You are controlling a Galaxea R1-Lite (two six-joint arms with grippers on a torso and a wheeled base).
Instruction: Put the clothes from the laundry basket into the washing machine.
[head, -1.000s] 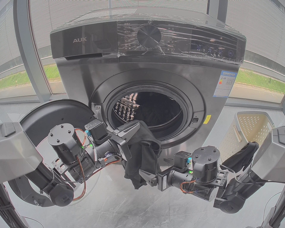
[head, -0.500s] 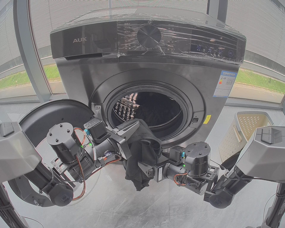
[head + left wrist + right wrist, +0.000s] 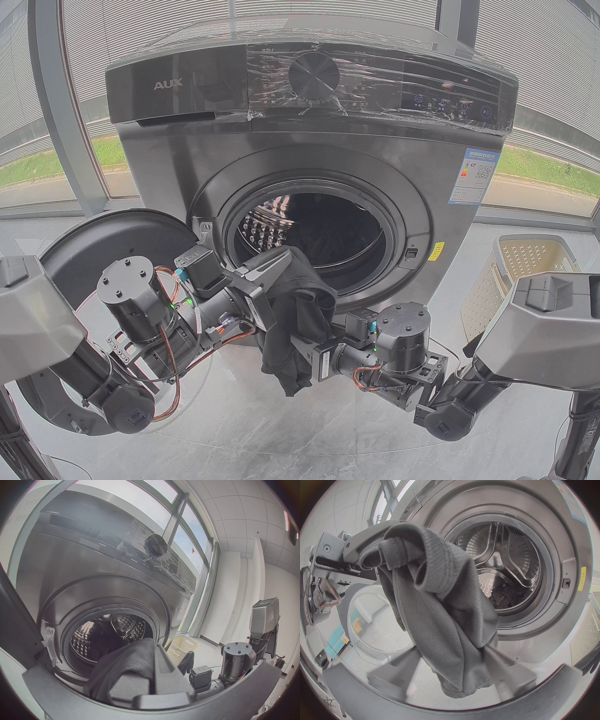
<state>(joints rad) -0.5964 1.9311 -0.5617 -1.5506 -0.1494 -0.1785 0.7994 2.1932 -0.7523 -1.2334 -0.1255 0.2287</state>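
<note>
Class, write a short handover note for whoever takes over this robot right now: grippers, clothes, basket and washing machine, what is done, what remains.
Left gripper: shut on a dark garment, held before the washing machine opening; door open.
Right gripper: open, fingers either side of the garment's hanging end.
Done: some dark clothes lie in the drum.
Left: push this garment in; another dark piece hangs at the laundry basket.

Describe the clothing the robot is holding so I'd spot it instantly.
Find the grey washing machine with its door open. Before its opening, the left claw grips a dark grey mesh garment hanging limp above the floor. Unlike the clothes inside the drum, it dangles in open air.
</note>
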